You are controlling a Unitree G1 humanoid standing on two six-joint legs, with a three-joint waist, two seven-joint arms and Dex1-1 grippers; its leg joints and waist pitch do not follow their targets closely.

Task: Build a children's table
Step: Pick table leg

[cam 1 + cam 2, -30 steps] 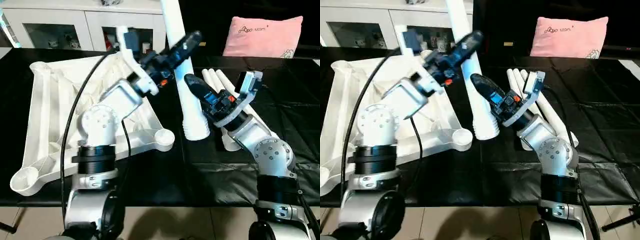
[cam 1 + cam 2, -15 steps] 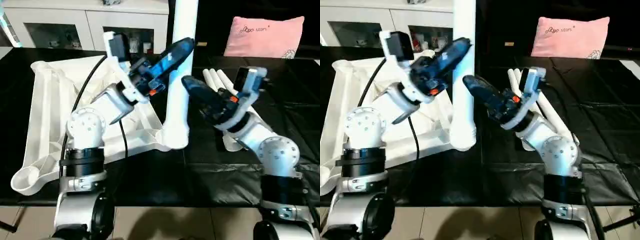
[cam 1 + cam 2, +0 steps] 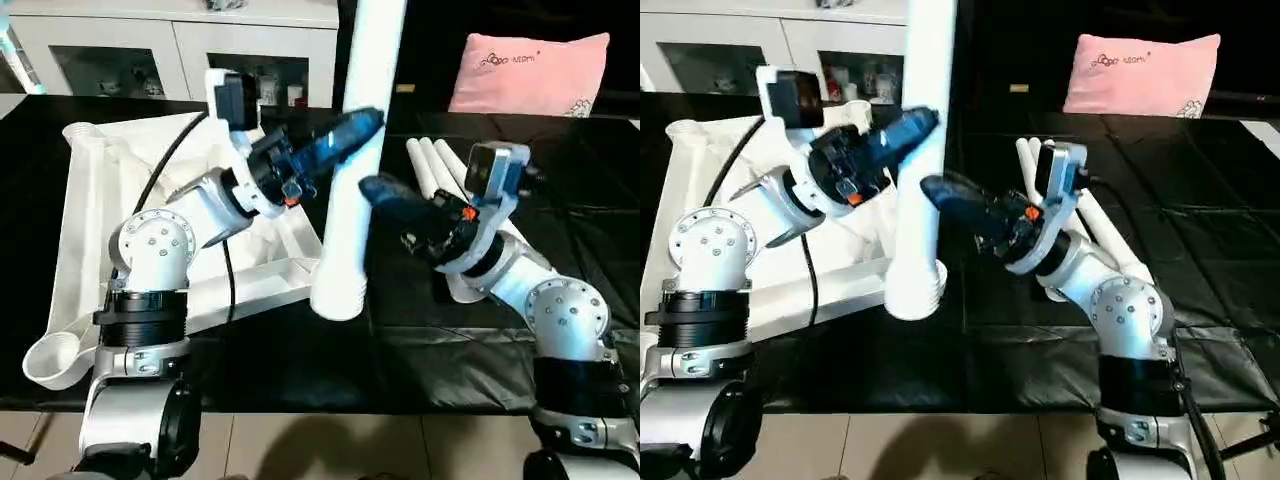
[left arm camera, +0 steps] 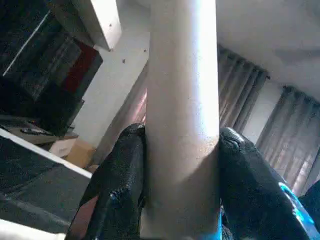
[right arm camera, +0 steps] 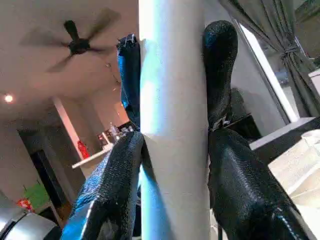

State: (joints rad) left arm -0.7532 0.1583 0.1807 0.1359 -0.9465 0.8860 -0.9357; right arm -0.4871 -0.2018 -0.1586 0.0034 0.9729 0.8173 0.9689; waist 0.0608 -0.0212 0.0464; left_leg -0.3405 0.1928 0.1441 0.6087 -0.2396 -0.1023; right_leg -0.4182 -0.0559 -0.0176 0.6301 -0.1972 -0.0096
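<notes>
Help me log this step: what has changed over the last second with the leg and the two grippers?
The held leg swung from a lean to nearly upright, its ribbed end now by the tabletop's near corner socket. The left gripper closed onto it. The right gripper kept its hold throughout. The tabletop and the spare legs stayed put.

white cabinet (image 3: 170, 45), ceiling fan (image 5: 75, 45), grey curtains (image 4: 250, 105)
</notes>
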